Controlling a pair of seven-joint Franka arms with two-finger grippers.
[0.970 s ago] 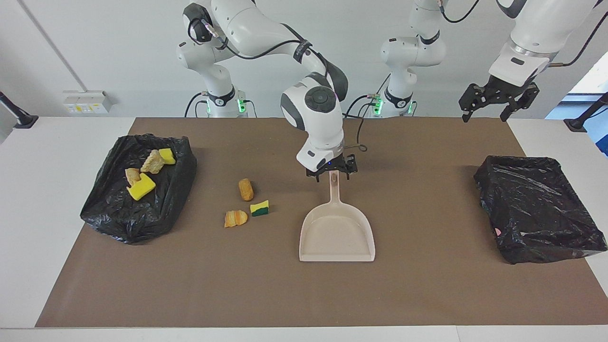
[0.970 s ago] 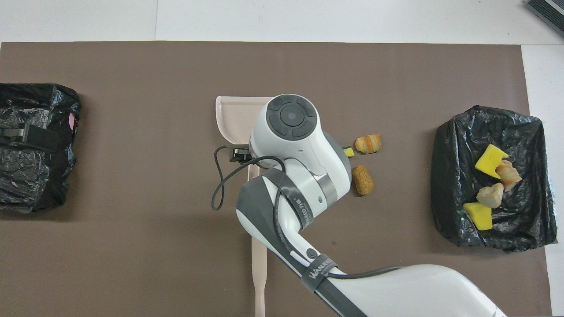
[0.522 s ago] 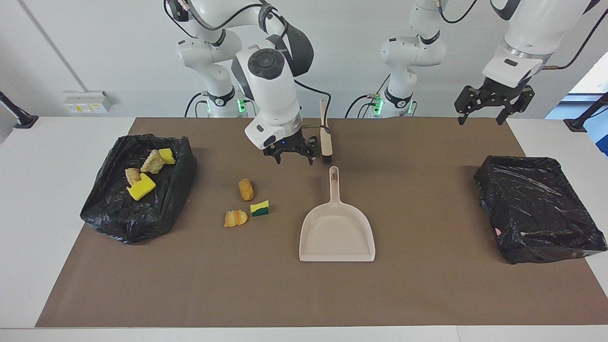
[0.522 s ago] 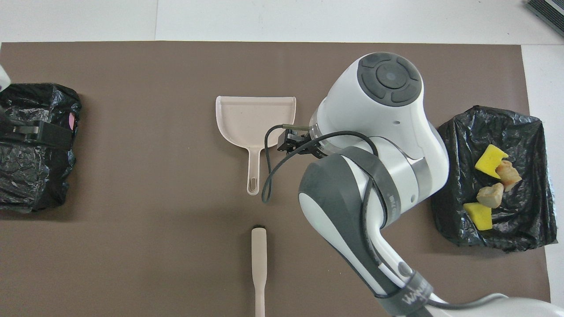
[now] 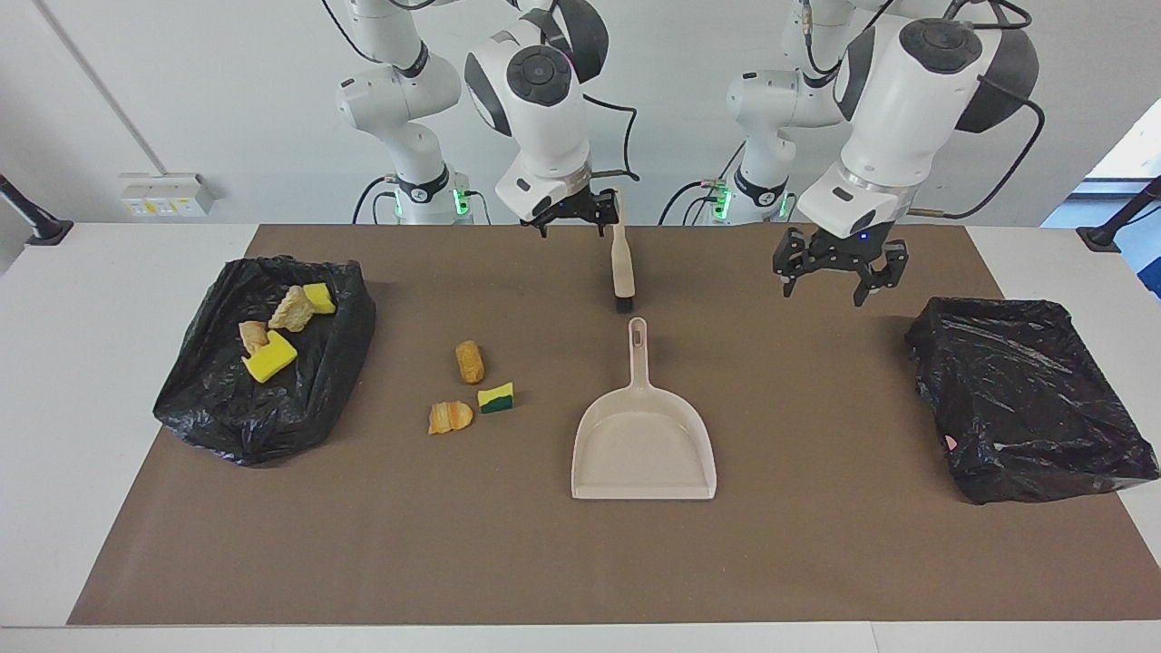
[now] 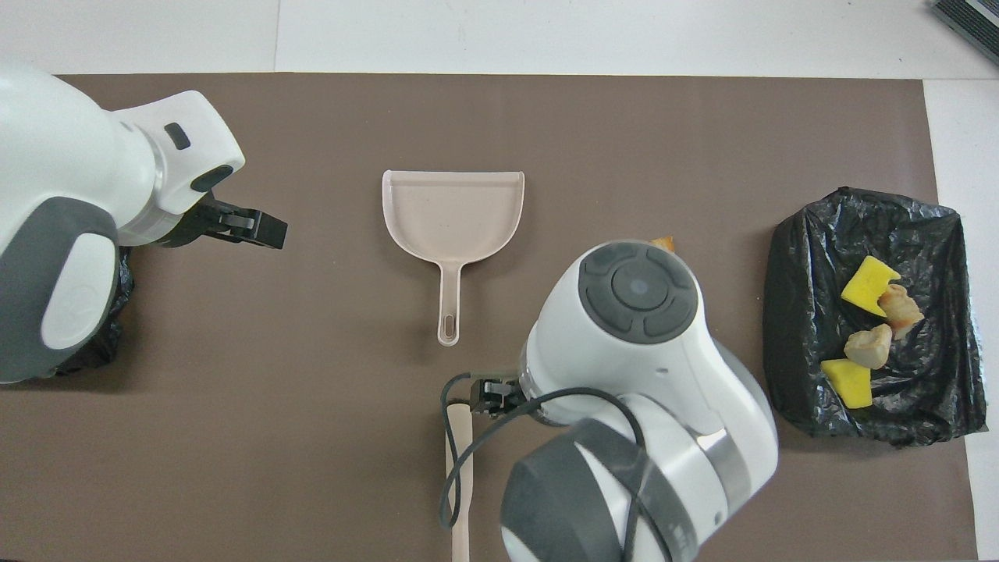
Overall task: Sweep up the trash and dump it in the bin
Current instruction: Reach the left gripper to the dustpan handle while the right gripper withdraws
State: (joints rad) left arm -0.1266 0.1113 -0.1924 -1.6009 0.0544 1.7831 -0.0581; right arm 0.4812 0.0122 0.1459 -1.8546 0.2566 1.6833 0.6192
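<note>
Since the frame half a second back, the right hand [image 5: 570,220] had pulled away from the middle of the mat toward the robots' edge, and the left hand [image 5: 834,277] had swung down and in over the mat, up in the air beside the empty black bin [image 5: 1025,399] at the left arm's end. Both hands had their fingers spread and weren't holding anything. The right one hung just beside the bristle end of the brush [image 5: 622,268], which lay flat on the brown mat [image 5: 816,544], not gripped.

Dustpan [image 5: 642,435] sat in the middle of the table, handle pointing toward the robots and almost in line with the brush, with a small gap between them. Pan looked bare inside.

As for the trash: three scraps were loose on the mat beside the dustpan, toward the right arm's end: an orange-tan chunk [image 5: 469,361], a striped orange piece [image 5: 449,417] and a yellow sponge bit with green backing [image 5: 496,397]. Four more, two yellow sponge pieces [image 6: 866,281] and two tan chunks [image 6: 870,346], sat in the other black bin [image 5: 227,417] at the right arm's end
</note>
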